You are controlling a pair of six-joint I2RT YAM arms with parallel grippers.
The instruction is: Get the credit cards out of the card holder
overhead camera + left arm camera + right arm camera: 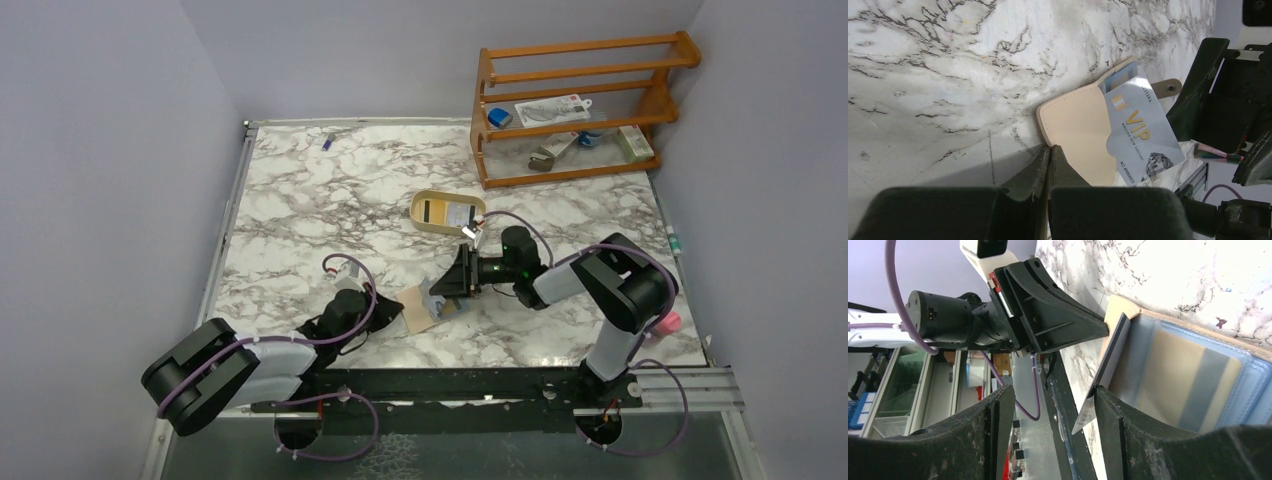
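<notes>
The jaws of the left gripper (393, 308) are shown closed in the top view, at the edge of the card holder (422, 310) on the table (300, 200). In the left wrist view, a credit card (1140, 135) is seen half out of its pocket; whether the holder is pinched cannot be told. In the right wrist view, the right gripper (1050, 395) is spread wide close to that card.

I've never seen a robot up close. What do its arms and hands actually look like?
Both the left arm and right arm are chunky black segments with pale grey sleeves, and purple cables loop along them. A small red spot shows near the right wrist. The left hand and right hand have matte black, wedge-shaped fingers.
</notes>
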